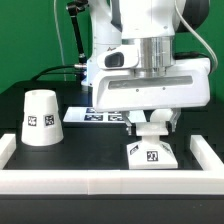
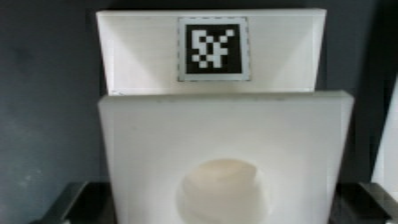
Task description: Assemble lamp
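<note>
The bulb stands on the base at the tabletop's near right, the gripper jaws closed on it from either side, so seating it seems in hand: next, twist, shade unused at left.

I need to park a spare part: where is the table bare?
Bare black table between the shade and the base, nearer the camera than the marker board. Crowded at the base, under the gripper.
</note>
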Controlling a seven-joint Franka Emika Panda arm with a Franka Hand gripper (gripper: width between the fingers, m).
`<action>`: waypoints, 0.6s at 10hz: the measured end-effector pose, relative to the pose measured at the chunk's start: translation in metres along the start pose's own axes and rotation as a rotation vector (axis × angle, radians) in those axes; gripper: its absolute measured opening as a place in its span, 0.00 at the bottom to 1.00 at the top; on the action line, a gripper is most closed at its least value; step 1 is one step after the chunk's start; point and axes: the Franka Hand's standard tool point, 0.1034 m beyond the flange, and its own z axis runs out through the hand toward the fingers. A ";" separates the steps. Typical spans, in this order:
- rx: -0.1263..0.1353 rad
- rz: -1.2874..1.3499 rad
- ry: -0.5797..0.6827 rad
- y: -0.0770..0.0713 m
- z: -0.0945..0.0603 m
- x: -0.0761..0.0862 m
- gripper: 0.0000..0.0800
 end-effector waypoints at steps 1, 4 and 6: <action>0.002 -0.007 0.022 -0.004 0.001 0.008 0.67; 0.011 -0.031 0.059 -0.021 0.006 0.028 0.67; 0.017 -0.047 0.072 -0.033 0.008 0.038 0.67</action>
